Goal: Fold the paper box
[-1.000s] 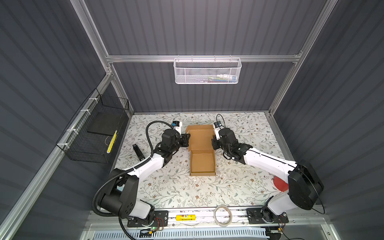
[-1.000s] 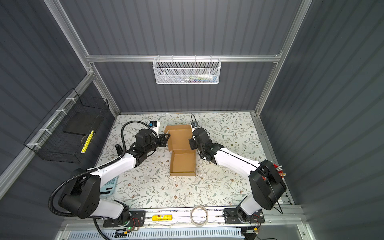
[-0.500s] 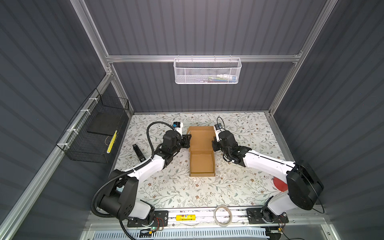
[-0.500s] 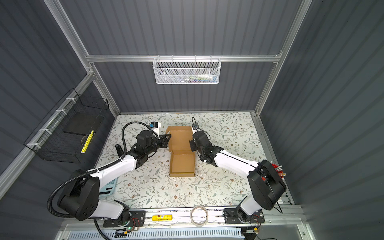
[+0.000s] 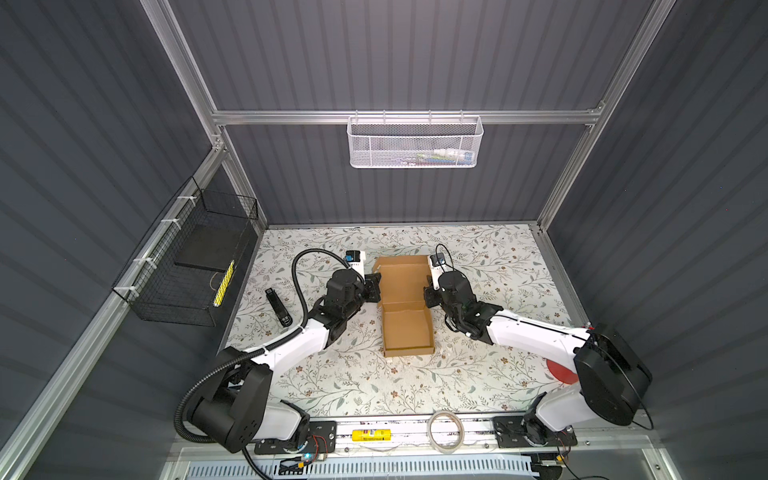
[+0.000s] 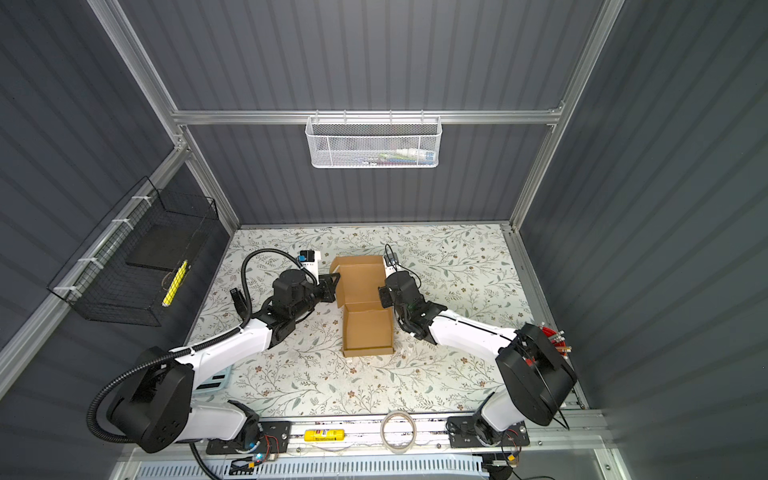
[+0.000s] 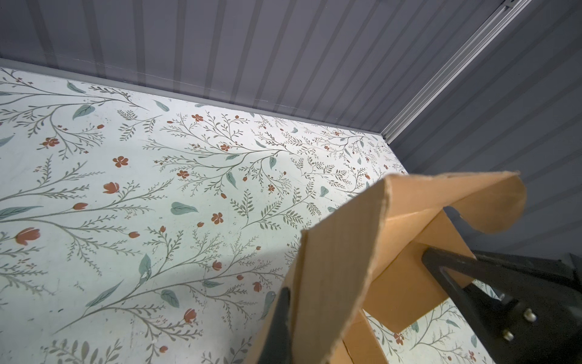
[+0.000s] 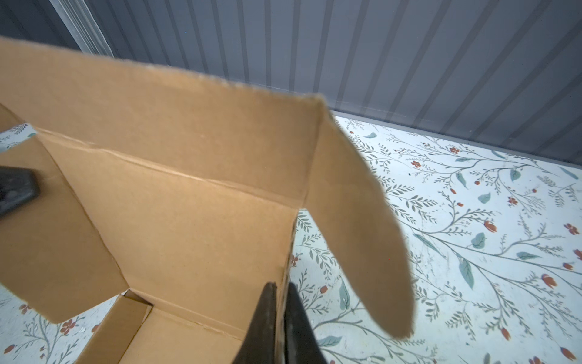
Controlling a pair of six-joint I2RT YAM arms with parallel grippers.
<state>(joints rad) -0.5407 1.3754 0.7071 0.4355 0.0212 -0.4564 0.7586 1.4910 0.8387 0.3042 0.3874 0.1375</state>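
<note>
Floral table point(image 5: 332, 374), toward back edge: box point(image 5: 405, 332); left gripper point(image 5: 374, 287), right gripper point(image 5: 428, 294) are clamping opposite lid flaps; advise lowering evenly.

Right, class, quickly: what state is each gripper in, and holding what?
Left gripper: closed on the paper box's lid flap.
Right gripper: closed on the paper box's opposite edge.

paper box point(image 5: 407, 332): plain brown | tabletop point(image 5: 498, 257): pale, green-leaf and red-flower print | wall point(image 5: 395, 54): grey, striped
</note>
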